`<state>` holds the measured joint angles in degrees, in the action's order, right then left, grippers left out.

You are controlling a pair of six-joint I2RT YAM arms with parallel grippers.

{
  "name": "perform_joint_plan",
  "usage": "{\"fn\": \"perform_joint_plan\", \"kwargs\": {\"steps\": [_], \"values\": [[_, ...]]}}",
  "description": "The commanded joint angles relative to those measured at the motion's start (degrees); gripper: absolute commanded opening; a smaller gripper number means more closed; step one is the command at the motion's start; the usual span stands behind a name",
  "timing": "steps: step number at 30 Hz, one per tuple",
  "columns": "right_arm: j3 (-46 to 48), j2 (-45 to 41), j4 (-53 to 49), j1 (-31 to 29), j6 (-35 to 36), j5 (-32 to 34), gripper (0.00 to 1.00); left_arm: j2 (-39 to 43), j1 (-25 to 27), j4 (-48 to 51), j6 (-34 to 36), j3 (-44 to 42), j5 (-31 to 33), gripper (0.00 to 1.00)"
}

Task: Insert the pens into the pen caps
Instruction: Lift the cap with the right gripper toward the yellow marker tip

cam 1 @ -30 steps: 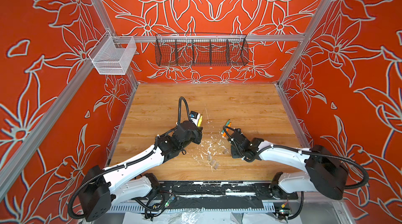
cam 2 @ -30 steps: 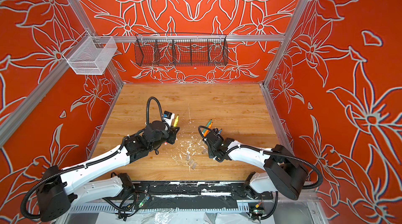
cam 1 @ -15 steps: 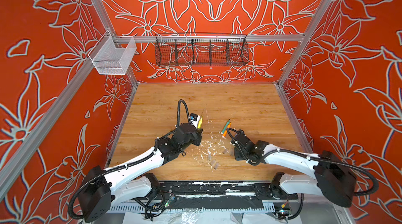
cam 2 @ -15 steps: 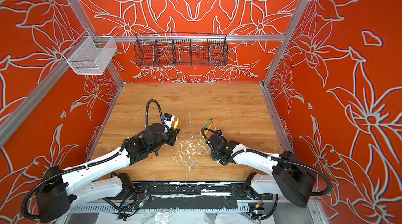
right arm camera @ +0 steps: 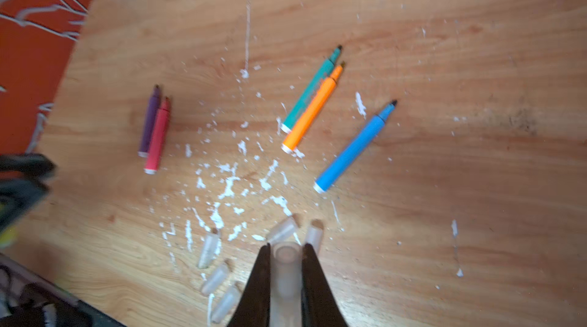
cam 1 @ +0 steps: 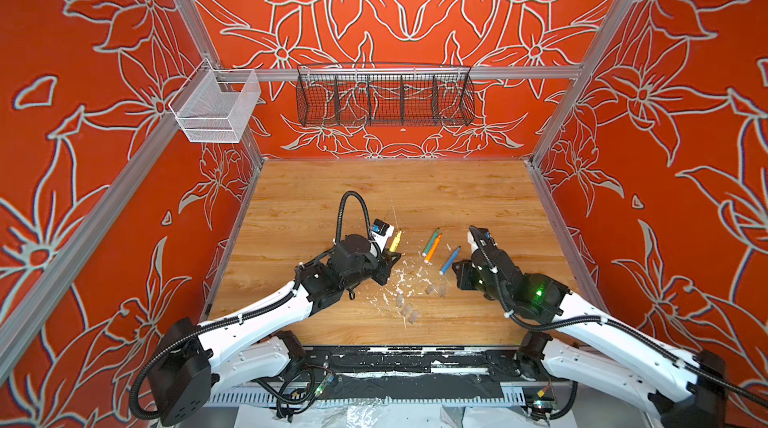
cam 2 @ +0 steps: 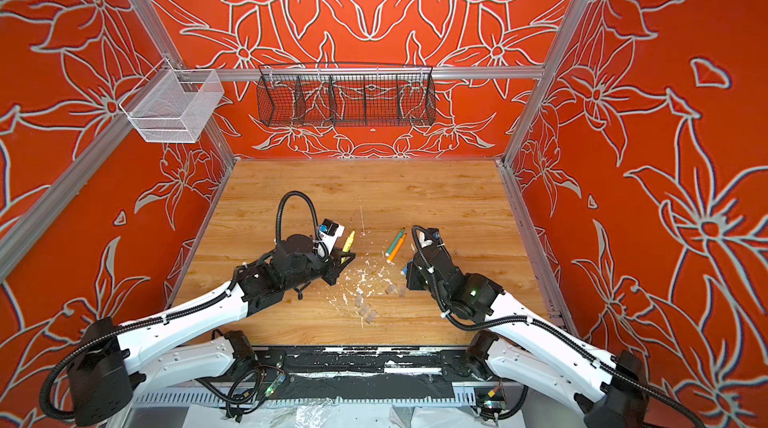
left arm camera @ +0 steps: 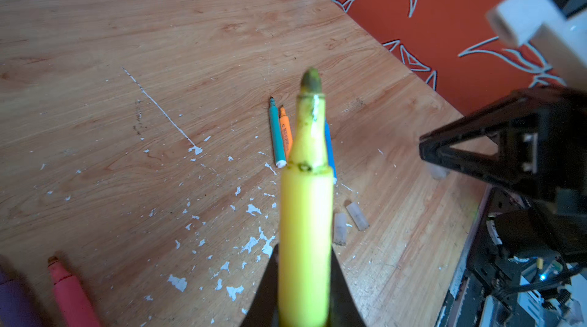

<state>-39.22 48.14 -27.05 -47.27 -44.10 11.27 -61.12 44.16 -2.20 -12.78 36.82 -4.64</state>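
Since the earlier frames the right arm has lifted its gripper up from the worktop near the green pen (cam 1: 431,239) and orange pen (cam 1: 432,248), uncovering the blue pen (cam 1: 449,260); the left arm has barely shifted. The left gripper (left arm camera: 305,255) has its fingers (left arm camera: 266,277) clamped on the barrel of the yellow pen (left arm camera: 306,214), held above the worktop (cam 1: 374,197) with the tip projecting clear, probably to leave it free for capping. The right gripper (right arm camera: 286,247) pinches one cap (right arm camera: 286,274) with its open mouth facing outward, apparently ready to receive that tip. Five loose caps (right arm camera: 208,250) lie just below it among white flecks. The purple pen (right arm camera: 150,122) and pink pen (right arm camera: 158,136) lie touching, uncapped.
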Motion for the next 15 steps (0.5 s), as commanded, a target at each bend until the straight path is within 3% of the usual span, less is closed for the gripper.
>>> {"fn": "perform_joint_plan", "kwargs": {"steps": [1, 6, 11, 15], "values": [[-4.38, -0.15, 5.16, -0.61, -1.14, -2.28, 0.0, 0.13, 0.58, -1.84, 1.48, 0.74, -3.04, 0.0], [-6.28, 0.15, 13.08, -1.64, -0.74, -4.58, 0.0, -0.18, 0.75, -2.19, 1.66, 0.77, -4.12, 0.0], [0.49, -0.42, 26.82, -1.86, -2.4, -5.59, 0.0, 0.45, 0.93, -2.67, 1.75, 0.3, -4.55, 0.0], [1.42, 0.6, 31.93, -1.81, -2.67, -8.75, 0.0, 1.2, 0.93, -3.55, 1.37, -0.37, -4.89, 0.0]]}}
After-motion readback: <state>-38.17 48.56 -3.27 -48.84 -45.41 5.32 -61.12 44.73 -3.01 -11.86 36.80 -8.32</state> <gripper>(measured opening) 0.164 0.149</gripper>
